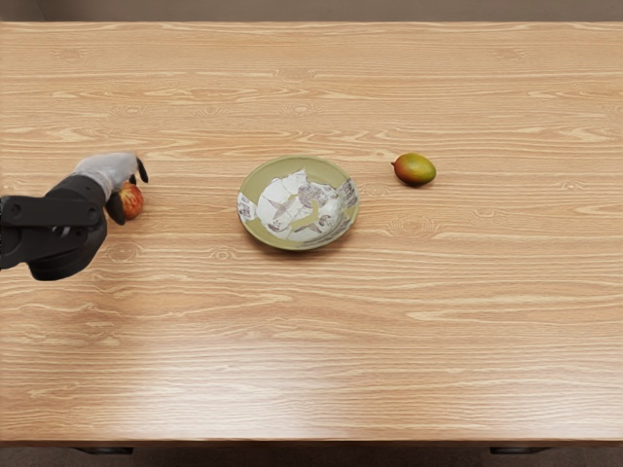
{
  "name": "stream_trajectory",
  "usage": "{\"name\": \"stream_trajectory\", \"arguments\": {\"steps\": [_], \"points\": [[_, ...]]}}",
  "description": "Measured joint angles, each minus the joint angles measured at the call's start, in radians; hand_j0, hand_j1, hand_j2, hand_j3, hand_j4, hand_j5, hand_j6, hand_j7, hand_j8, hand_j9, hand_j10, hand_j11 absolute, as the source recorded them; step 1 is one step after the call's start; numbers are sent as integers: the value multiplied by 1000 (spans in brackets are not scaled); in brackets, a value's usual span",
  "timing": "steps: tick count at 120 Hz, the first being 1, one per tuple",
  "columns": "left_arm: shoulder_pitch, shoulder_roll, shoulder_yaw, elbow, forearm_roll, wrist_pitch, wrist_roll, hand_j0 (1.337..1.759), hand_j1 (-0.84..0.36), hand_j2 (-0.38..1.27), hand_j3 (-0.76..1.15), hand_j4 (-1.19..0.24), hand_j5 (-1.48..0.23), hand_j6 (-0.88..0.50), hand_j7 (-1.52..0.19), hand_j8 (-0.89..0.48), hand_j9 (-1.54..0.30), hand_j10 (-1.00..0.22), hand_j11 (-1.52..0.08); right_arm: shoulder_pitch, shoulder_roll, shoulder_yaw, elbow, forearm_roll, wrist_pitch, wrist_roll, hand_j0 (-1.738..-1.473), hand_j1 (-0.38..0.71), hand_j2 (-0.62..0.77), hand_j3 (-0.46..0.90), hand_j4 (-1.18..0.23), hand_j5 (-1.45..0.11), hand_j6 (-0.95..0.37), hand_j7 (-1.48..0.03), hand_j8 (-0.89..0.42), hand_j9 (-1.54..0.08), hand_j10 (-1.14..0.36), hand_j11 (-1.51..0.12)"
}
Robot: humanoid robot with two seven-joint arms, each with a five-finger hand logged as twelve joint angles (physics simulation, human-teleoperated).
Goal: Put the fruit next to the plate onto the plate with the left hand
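A light wooden table is laid out, with a green patterned plate set at its middle. Close to the left edge, a red fruit sits at the left robot hand, fingers open around it. A mango is seen toward the right edge, apart from the plate.

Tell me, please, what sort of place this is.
Probably a simulated tabletop test bench: a wooden table, a plate flanked by a mango and an apple, and the robot's left hand open at the apple.
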Motion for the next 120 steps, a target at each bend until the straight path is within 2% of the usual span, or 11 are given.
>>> {"name": "stream_trajectory", "arguments": {"steps": [16, 48, 64, 97, 120], "points": [[3, -2, 4, 0, 1, -1, 0, 1658, -211, 96, 0, -469, -609, -468, -609, -470, -609, -469, -609, 0, 0, 0, 0, 0, 0, 0, -1658, -310, -7, 0, -33, -43, -33, -43, -33, -43, -33, -43], [14, -2, 6, 1, 12, 2, 1, 1658, -251, 128, 0, -593, -584, -430, -635, -446, -676, -541, -674, 0, 0, 0, 0, 0, 0, 0, -1658, -310, -7, 0, -33, -43, -33, -43, -33, -43, -33, -43], [12, -2, 16, 0, 8, -5, 1, 1655, -286, 145, 0, -637, -689, -409, -739, -420, -776, -598, -776, 0, 0, 0, 0, 0, 0, 0, -1658, -310, -7, 0, -33, -43, -33, -43, -33, -43, -33, -43], [-3, -8, 20, -1, -2, -7, 2, 1653, -266, 364, 0, -680, -863, -478, -887, -487, -903, -668, -904, 0, 0, 0, 0, 0, 0, 0, -1658, -310, -7, 0, -33, -43, -33, -43, -33, -43, -33, -43], [-47, -39, 20, -3, -7, -9, 3, 1653, -297, 393, 0, -623, -963, -414, -969, -437, -951, -699, -953, 0, 0, 0, 0, 0, 0, 0, -1658, -310, -7, 0, -33, -43, -33, -43, -33, -43, -33, -43]]}}
